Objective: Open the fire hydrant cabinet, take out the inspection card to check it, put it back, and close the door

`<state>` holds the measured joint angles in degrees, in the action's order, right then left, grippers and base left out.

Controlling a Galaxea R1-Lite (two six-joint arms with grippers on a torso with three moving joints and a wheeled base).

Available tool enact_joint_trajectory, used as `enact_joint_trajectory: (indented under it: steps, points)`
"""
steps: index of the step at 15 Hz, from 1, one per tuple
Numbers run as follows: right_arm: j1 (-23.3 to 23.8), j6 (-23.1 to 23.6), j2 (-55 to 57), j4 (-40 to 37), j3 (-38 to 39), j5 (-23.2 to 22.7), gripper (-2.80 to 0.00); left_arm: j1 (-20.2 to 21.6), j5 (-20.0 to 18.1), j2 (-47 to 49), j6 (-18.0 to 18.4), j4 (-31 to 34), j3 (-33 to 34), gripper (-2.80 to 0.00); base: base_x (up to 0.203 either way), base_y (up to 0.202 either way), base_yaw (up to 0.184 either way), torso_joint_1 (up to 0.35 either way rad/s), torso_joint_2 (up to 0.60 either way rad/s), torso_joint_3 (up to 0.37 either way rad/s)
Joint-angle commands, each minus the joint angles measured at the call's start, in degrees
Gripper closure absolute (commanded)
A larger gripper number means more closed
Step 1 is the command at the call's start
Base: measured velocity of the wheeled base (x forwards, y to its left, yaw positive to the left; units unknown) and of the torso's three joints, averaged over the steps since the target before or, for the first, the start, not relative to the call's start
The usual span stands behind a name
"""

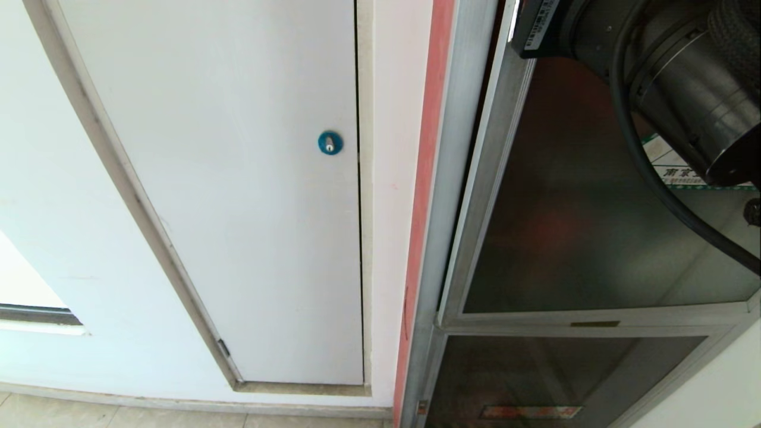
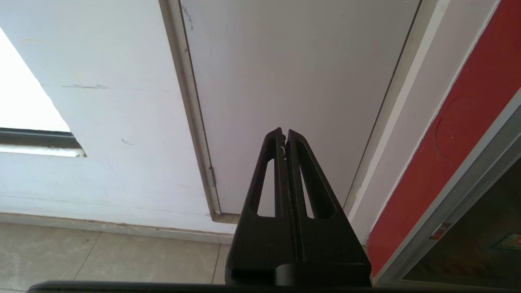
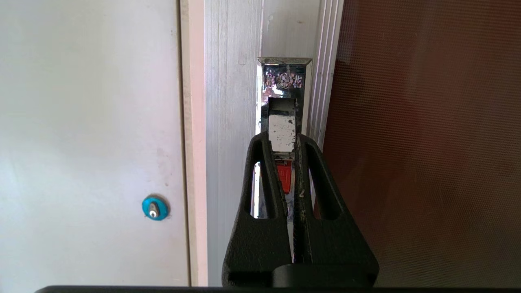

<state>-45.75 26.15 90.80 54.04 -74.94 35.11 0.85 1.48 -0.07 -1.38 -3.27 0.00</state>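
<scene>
The fire hydrant cabinet's silver frame [image 1: 443,196] stands at the right, and its dark tinted glass door [image 1: 571,226] shows a thin dark gap along its latch edge. Part of the green-edged white sticker [image 1: 678,169] shows behind my right arm [image 1: 684,77]. In the right wrist view, my right gripper [image 3: 283,137] is shut on the tab of the chrome latch handle [image 3: 283,101] set in the door's edge, beside the glass [image 3: 427,142]. The tab sits between the fingertips, with red behind it. My left gripper [image 2: 284,132] hangs shut and empty in front of the white panel. The inspection card is out of view.
A white panel [image 1: 250,208] with a blue round lock [image 1: 330,142] fills the wall left of the cabinet. A smaller lower glass panel [image 1: 553,380] sits under the door. Tiled floor [image 2: 81,256] runs along the wall's foot, and the cabinet's red side [image 2: 460,154] shows nearby.
</scene>
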Motion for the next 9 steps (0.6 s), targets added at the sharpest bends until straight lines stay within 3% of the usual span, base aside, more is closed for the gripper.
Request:
enact_joint_trajectory:
  steps: [1,9]
  points:
    - [-0.13,0.22,-1.06,0.72,0.55,0.22,0.0,0.03,0.02,0.07,-0.03,-0.07,1.14,0.0,0.0,0.0,0.0,0.0,0.0,0.0]
    - [-0.3,0.16,-2.26,0.72,2.18,0.31,0.0,0.03,-0.06,0.07,-0.03,-0.02,1.14,0.0,0.0,0.0,0.0,0.0,0.0,0.0]
